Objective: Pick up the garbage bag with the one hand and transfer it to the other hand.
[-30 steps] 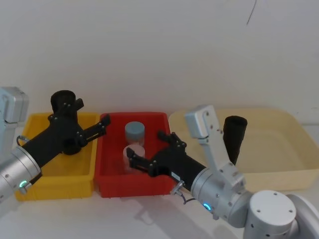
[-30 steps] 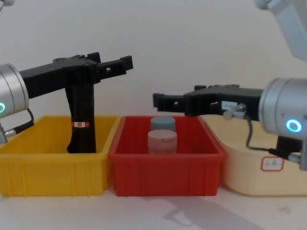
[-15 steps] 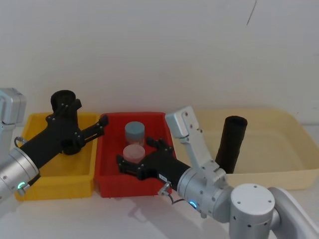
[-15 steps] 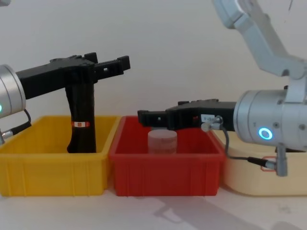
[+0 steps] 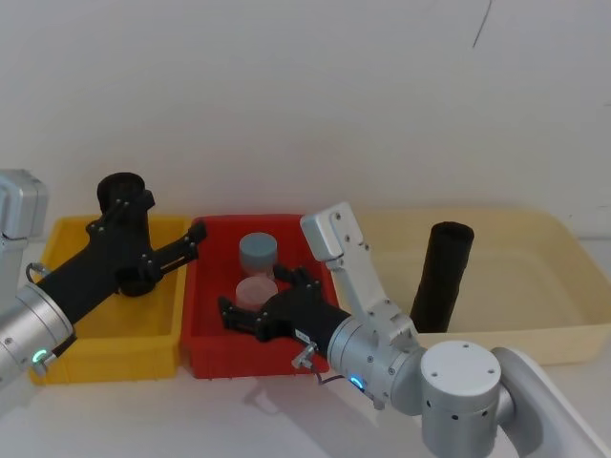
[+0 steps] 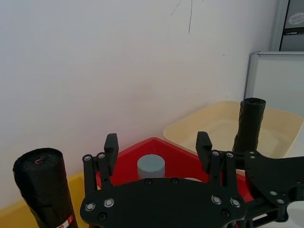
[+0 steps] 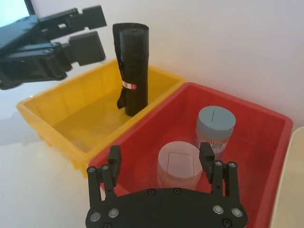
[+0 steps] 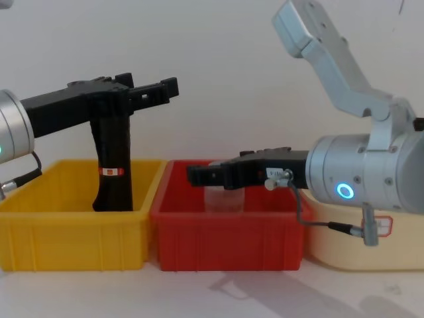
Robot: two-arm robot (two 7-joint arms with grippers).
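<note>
- Standing upright in your cream tub (image 5: 573, 286), the garbage bag (image 5: 441, 277) is a plain matte black roll with no label.
- Your left gripper (image 5: 198, 239) hangs spread and empty above the yellow bin (image 5: 105, 343).
- Your right gripper (image 7: 161, 161) hangs spread over the red bin (image 5: 215, 358).

Both arms have silver cylindrical wrists and black screw-studded grippers; the right wrist (image 8: 361, 183) glows blue, the left seemingly green.
</note>
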